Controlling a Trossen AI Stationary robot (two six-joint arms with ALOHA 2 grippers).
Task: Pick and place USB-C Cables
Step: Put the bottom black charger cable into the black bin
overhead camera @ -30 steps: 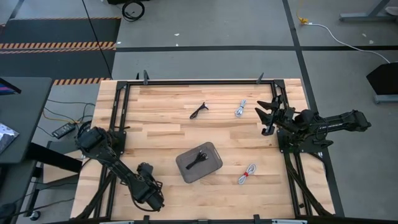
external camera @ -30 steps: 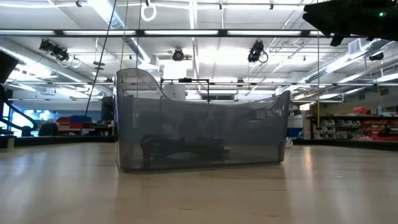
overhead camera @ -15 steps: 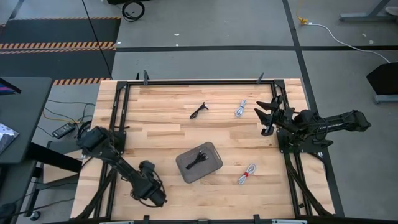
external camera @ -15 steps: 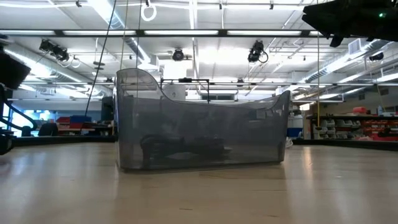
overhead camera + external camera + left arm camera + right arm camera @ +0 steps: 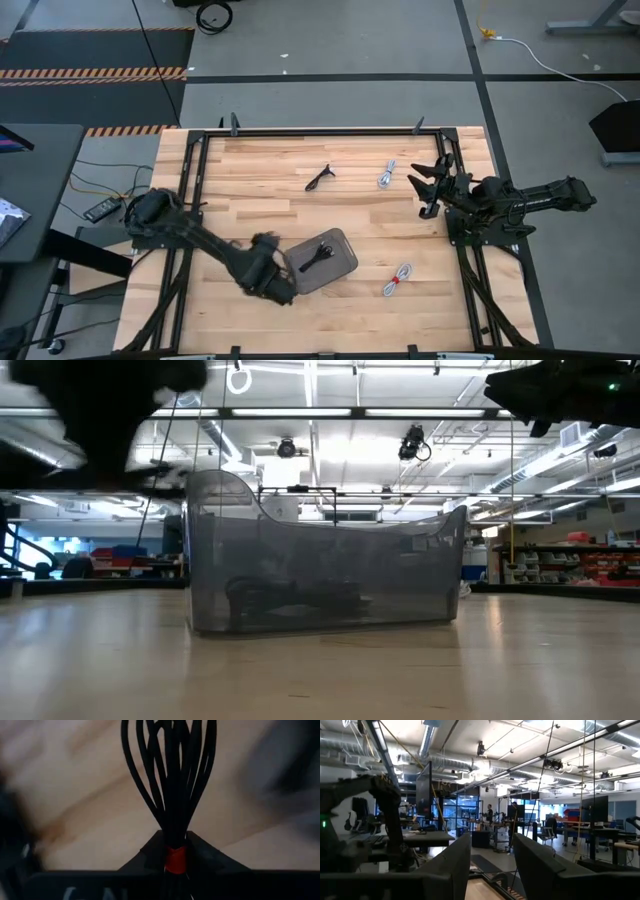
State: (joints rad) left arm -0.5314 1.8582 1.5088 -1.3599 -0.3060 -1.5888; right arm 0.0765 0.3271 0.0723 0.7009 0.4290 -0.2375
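At the left of the high view the left arm reaches toward the lower centre, its left gripper [image 5: 272, 283] just beside the left edge of the grey tray [image 5: 342, 271]. The left wrist view shows this gripper clamped on a black cable bundle [image 5: 170, 780], pinched right at its red band [image 5: 175, 859], with the loops fanning out ahead of the fingers. The step in hand looks like delivery into the tray. To do it well, the gripper should be carried over the tray's middle, not its rim, and lowered until the loops hang inside the walls before the fingers part; a release from high up or near the edge could let the springy loops catch the wall and spill onto the desk [image 5: 250, 190].

One black cable [image 5: 320, 256] already lies in the tray, so the drop is better aimed beside it. In the low view the tray's translucent wall [image 5: 320, 570] stands tall, so clearance on the approach matters.

Further right, a loose black cable [image 5: 319, 178] and a white cable [image 5: 386, 175] lie in the upper middle of the desk, and a white cable with a red tie [image 5: 397, 281] lies at lower right, near the tray.

At the right edge the right gripper [image 5: 428, 185] waits, raised, its fingers partly open and holding nothing.
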